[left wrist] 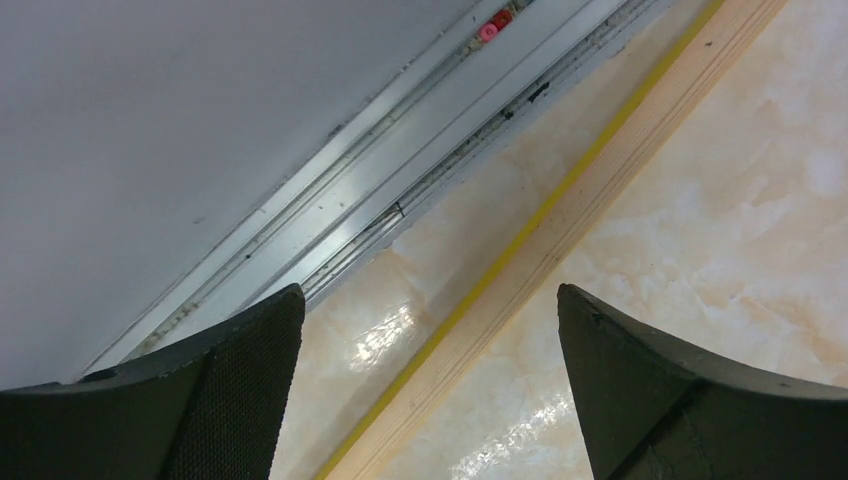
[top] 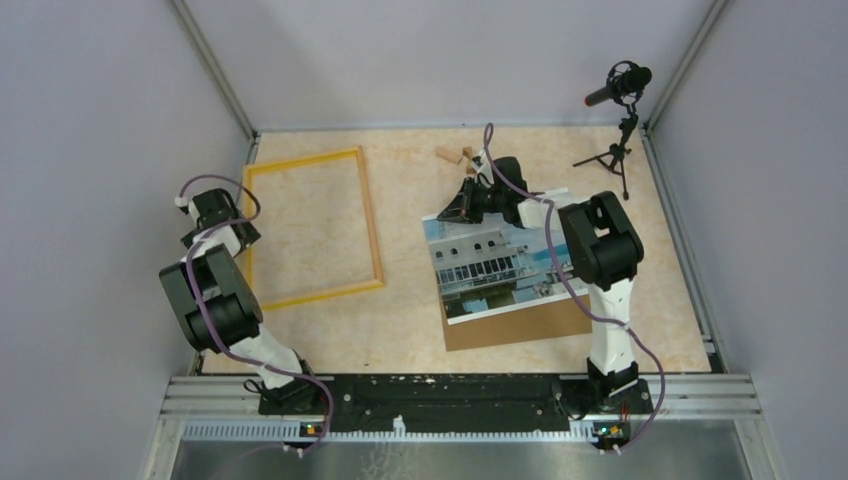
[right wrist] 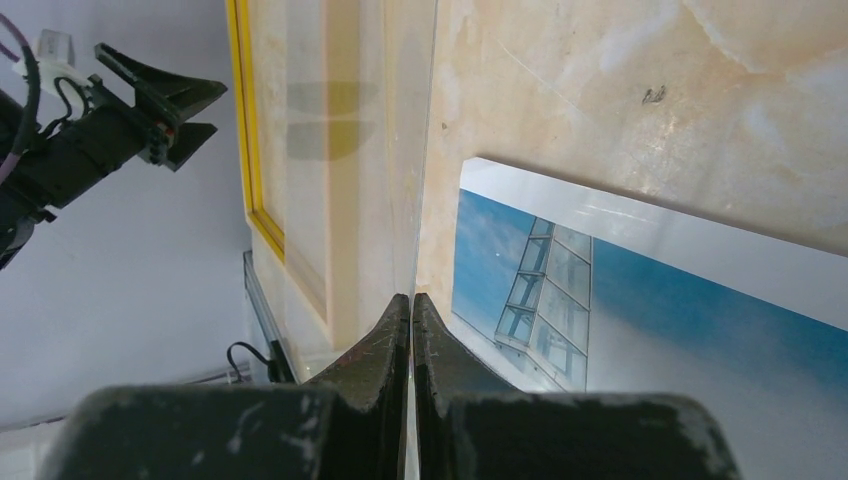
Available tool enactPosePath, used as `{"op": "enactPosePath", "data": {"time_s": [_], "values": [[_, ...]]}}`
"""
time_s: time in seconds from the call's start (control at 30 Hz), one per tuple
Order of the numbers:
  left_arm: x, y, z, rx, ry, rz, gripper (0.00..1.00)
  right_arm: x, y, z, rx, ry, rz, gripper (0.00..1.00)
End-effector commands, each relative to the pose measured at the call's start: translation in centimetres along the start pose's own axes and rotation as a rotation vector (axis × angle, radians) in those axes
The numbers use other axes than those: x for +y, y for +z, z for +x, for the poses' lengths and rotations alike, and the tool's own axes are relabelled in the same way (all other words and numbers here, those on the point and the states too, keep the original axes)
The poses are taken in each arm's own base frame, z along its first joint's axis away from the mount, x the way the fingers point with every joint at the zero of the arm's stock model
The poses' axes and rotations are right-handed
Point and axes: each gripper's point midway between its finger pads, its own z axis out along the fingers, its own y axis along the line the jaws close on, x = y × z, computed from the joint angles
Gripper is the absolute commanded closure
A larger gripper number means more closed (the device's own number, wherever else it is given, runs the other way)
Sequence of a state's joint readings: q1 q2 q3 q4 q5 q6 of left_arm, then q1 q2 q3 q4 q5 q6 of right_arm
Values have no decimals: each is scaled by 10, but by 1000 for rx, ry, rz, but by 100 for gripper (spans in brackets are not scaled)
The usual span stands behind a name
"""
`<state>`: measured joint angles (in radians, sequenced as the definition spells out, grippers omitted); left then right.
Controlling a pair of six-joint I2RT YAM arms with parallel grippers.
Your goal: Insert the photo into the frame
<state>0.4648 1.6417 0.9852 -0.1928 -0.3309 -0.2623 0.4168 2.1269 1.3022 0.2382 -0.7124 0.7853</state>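
The yellow-orange frame lies flat at the table's left. My left gripper is open, its jaws astride the frame's left rail and empty. The photo, a white building on blue sky, lies right of centre on a brown backing board. My right gripper is at the photo's far left corner. In the right wrist view it is shut on a thin clear sheet seen edge-on, with the photo flat to its right and the frame to its left.
A microphone on a small tripod stands at the back right. Small wooden pieces lie at the back centre. An aluminium rail and the grey wall run close along the frame's left side.
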Motion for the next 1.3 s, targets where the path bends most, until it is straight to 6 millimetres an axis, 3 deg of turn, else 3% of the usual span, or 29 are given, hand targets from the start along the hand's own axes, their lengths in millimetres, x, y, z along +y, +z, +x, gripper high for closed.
{"op": "enactPosePath", "data": {"time_s": [0.0, 0.27, 0.53, 0.67, 0.9, 1.0, 1.13, 1.27], "values": [[-27, 11, 13, 79, -19, 182, 2, 40, -9, -11, -22, -101, -92, 100], [-54, -16, 69, 292, -176, 364, 2, 35, -3, -8, 36, -112, -80, 100], [-58, -61, 110, 372, -261, 471, 2, 28, 3, -9, 68, -119, -61, 100], [-50, -75, 123, 376, -273, 467, 2, 22, 7, -9, 85, -124, -49, 86], [-44, -87, 112, 320, -243, 466, 1, 19, 3, -11, 46, -101, -21, 63], [-53, -97, 103, 256, -221, 527, 1, 19, 4, -10, 36, -81, -33, 68], [-60, -104, 106, 238, -200, 550, 1, 18, 8, -11, 55, -122, -49, 100], [-65, -111, 98, 205, -187, 562, 1, 18, 14, -15, 60, -192, -74, 100]]}}
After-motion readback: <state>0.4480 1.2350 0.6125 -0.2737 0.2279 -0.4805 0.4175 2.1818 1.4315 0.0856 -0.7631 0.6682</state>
